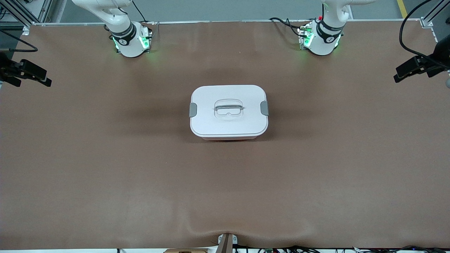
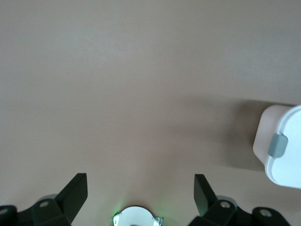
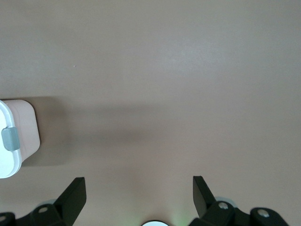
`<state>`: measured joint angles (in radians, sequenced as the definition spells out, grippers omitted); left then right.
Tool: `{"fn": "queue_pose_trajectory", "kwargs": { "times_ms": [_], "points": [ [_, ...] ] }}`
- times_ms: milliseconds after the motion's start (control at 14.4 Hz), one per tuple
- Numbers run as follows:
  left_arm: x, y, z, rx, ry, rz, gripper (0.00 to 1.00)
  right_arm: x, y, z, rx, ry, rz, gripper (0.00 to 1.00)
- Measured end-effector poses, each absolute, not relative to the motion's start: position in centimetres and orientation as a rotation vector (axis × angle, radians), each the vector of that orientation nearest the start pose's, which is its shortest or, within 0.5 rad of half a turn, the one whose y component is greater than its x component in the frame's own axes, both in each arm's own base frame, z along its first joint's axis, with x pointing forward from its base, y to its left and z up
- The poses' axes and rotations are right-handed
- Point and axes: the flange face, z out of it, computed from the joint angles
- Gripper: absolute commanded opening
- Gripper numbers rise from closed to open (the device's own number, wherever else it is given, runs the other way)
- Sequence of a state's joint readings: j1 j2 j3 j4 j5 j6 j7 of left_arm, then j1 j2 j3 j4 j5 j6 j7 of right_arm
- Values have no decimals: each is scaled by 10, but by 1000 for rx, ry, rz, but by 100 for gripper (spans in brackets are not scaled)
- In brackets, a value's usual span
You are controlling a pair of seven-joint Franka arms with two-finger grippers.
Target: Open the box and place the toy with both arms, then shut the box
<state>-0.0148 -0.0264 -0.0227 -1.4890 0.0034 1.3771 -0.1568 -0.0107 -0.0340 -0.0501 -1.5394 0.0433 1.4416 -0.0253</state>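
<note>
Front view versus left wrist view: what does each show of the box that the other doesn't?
Only the front view shows the whole white lid seated on the box, its recessed clear handle, both grey side clips, and both arm bases; no toy shows.

Only the left wrist view shows the left hand's fingertips close up, open over bare table toward the left arm's end, apart from the box.

Both show the box closed, the clip at the left arm's end, and brown tabletop.

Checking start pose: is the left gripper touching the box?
Apart. The left wrist view shows the open left gripper over bare table, the box well off to one side.
</note>
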Motion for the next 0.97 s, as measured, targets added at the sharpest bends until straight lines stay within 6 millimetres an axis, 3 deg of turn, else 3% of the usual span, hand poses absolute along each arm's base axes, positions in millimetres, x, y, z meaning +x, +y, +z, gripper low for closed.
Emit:
{"fn": "queue_pose_trajectory", "kwargs": {
  "times_ms": [348,974],
  "points": [
    [520,-33,659,-3129,-143,143,100,530,-28,647,-3092,48,96,100],
    [524,-26,656,-3132,-160,121,100,530,-28,647,-3092,49,96,100]
  ]
}}
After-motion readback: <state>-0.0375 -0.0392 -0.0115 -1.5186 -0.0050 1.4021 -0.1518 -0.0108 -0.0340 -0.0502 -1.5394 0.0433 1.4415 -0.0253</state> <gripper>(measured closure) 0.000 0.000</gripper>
